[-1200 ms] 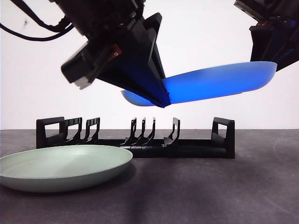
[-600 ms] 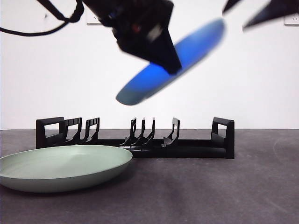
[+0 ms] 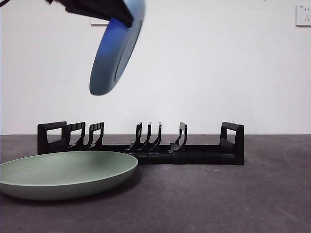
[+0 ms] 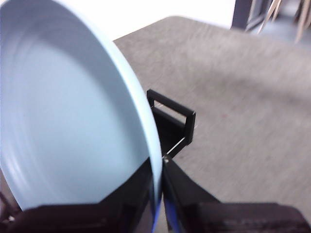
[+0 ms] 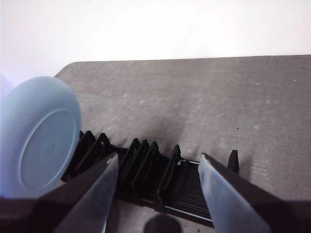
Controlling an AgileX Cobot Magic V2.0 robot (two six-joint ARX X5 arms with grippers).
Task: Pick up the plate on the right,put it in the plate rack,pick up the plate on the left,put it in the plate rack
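Front view: a blue plate hangs high in the air at about 11 o'clock, tipped almost on edge, its rim pinched by a black hand that enters at the top edge. Left wrist view matches it: the left hand has its two jaws closed tight on the plate's rim, one jaw on each face, with one end handle of the rack showing just past the plate's edge.

Below, the rack stands on the dark surface, long side toward the camera, all its slots bare. A pale green plate lies flat on the surface at 7 o'clock, in front of the rack's left end, overlapping it in this view.

Right wrist view: the right hand has its jaws spread wide with nothing between them, hanging above the rack. The blue plate's underside shows at 9 o'clock there, above the rack's far end.
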